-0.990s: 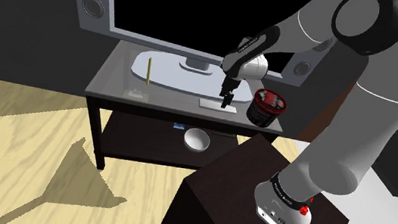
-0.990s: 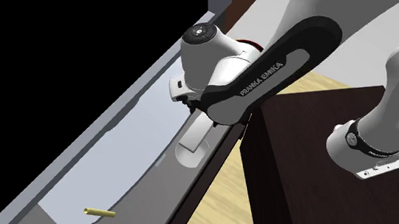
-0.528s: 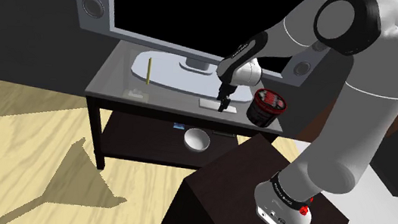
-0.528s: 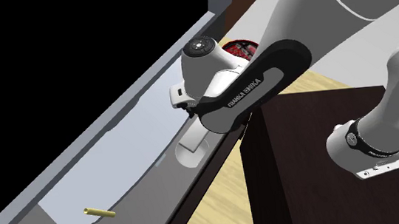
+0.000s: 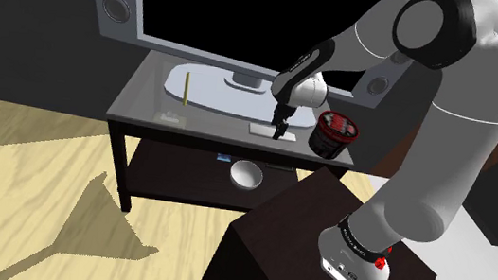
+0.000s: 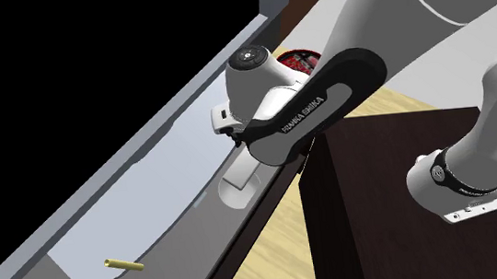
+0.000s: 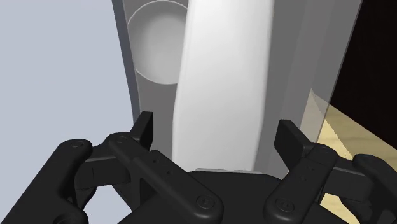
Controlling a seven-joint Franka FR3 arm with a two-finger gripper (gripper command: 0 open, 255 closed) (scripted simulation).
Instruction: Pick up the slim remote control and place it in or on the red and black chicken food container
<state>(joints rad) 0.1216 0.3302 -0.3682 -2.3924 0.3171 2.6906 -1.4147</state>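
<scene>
Remote (image 5: 261, 128): on the worktop (image 5: 141, 104), near edge, just beside the container (image 5: 333, 134), on the shoulder view's left.
Fingers (image 7: 144, 129): one on each side of the remote.
Stick (image 5: 187, 87): worktop, well left.
Bowl (image 5: 247, 174): on the shelf (image 5: 177, 170) beneath.
Television (image 5: 231, 18): far side.

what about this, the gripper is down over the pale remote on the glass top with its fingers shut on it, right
Not quite: the gripper is down over the pale remote on the glass top, but its fingers are open, standing apart on either side without touching it. The wrist view shows this.
</scene>
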